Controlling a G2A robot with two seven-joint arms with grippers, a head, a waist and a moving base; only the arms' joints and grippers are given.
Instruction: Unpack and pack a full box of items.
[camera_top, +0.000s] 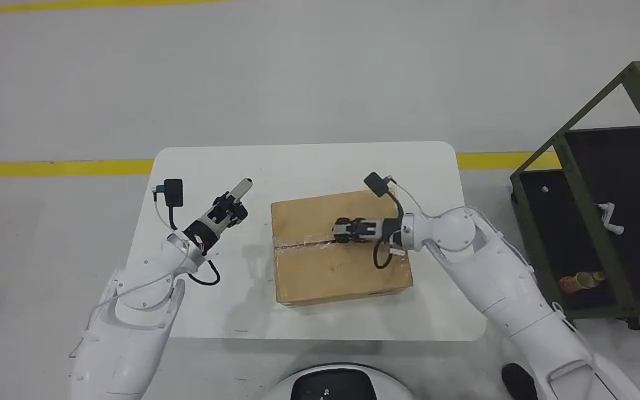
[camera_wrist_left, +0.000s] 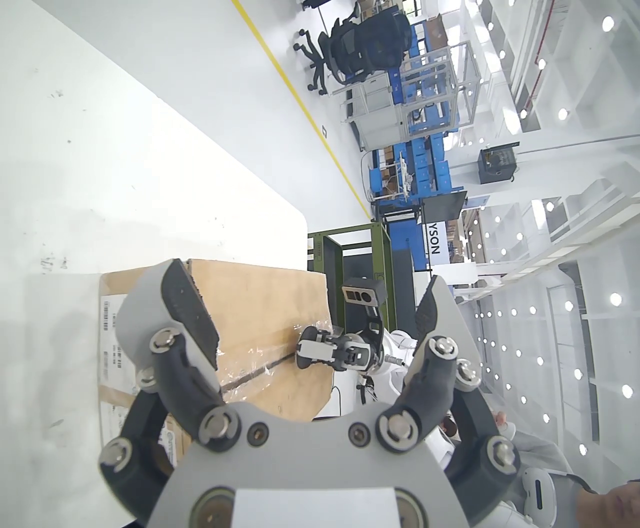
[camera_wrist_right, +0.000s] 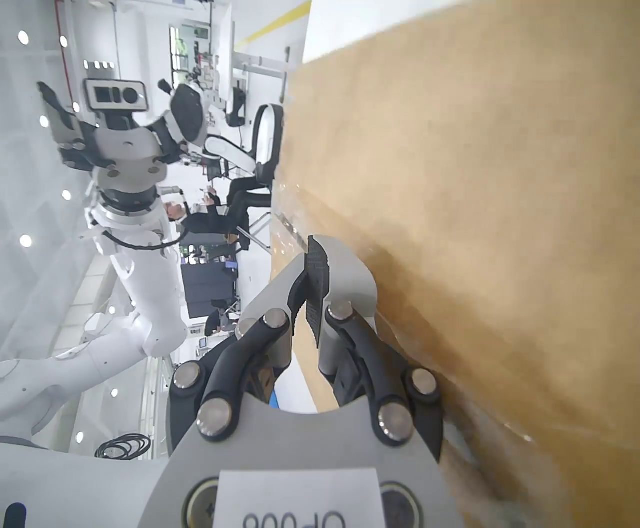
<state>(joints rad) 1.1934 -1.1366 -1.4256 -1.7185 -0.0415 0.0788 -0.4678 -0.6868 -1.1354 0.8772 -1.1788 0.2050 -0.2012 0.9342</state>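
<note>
Right claw closed atop taped cardboard box, left claw spread wide beside it, green cart past table

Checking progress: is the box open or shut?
Shut. The box is flat on top, with tape along its seam.

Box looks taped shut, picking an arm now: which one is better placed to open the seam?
Right, likely. The right gripper, shut, sits over the box at its taped seam; the left gripper hangs open above the table beside the box.
</note>
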